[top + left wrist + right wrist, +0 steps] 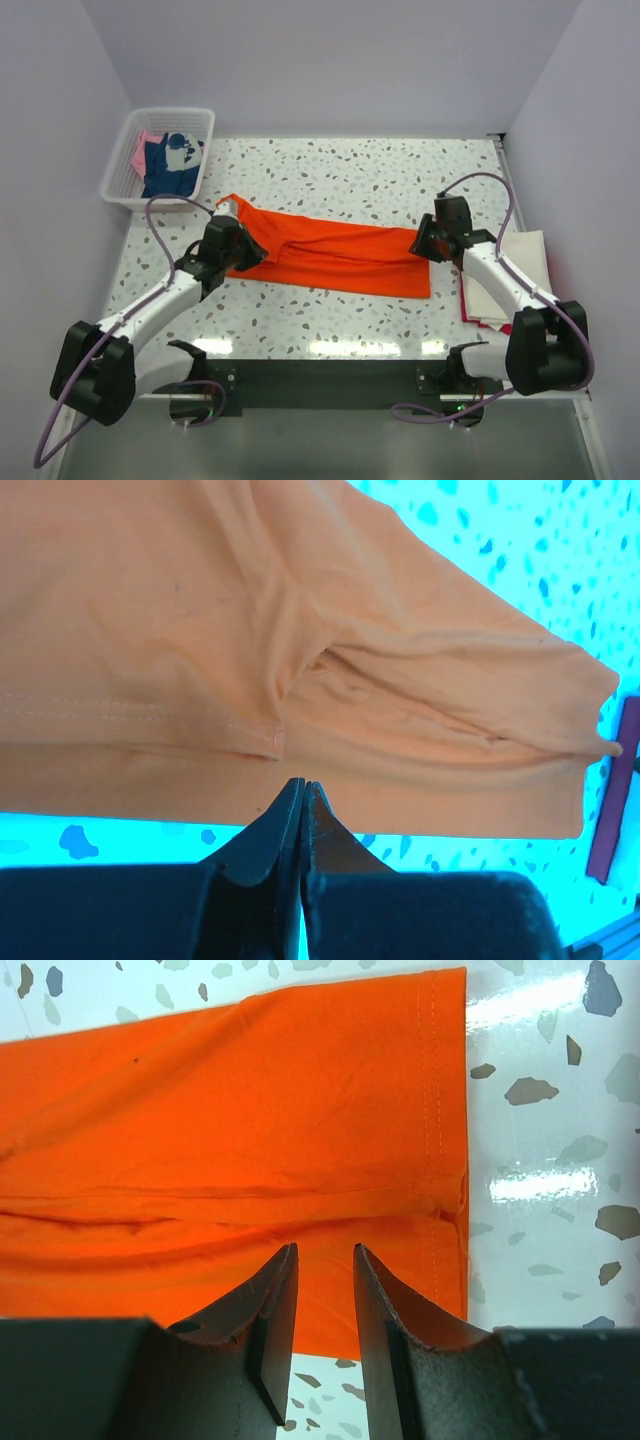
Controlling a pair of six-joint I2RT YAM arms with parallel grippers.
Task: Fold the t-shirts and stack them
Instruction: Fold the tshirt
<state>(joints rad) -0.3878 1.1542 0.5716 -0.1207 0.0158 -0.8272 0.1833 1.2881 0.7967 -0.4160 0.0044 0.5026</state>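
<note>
The bright orange t-shirt [340, 255] lies flat across the middle of the table, folded lengthwise into a long band. My left gripper [250, 252] is at its left end, near the sleeve. In the left wrist view the left gripper [302, 785] is shut, its tips over the shirt's [150, 610] near edge with no cloth visible between them. My right gripper [419, 243] is at the shirt's right end. In the right wrist view the right gripper [325, 1250] is a little open and empty, just over the shirt [220, 1110] near its stitched hem.
A white mesh basket [118, 170] at the back left holds a navy shirt [165, 172] and a pink shirt [143, 150]. A folded cream-white shirt [520, 265] lies over a red one [478, 318] at the right edge, beside the right arm.
</note>
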